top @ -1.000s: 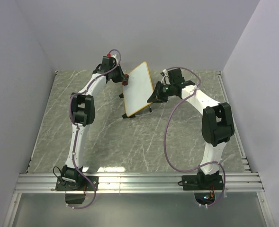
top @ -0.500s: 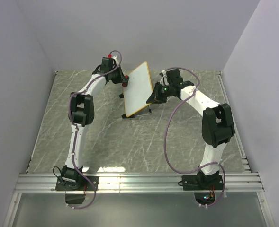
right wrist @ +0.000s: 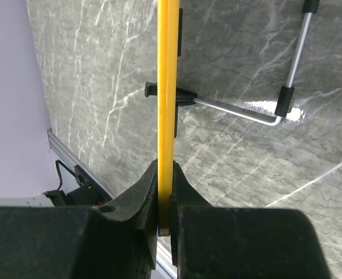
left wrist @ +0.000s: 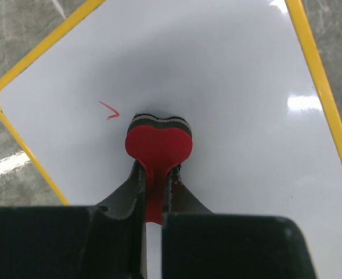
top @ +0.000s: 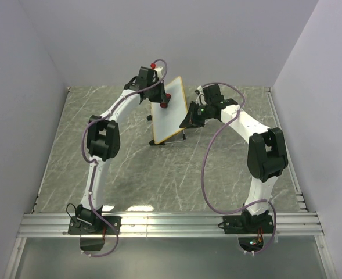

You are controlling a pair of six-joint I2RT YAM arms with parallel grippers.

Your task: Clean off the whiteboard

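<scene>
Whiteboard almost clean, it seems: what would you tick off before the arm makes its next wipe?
1. Heart-shaped eraser gripped by the left gripper: ok, fingers shut on its red tab.
2. Eraser pad against the whiteboard: looks ok; how hard it presses, cannot tell.
3. Right gripper steadying the board: ok, shut on the yellow frame.
4. Board free of ink: not ok, a small red mark sits left of the eraser in the left wrist view.
5. Wire stand planted on the table: looks ok.
</scene>
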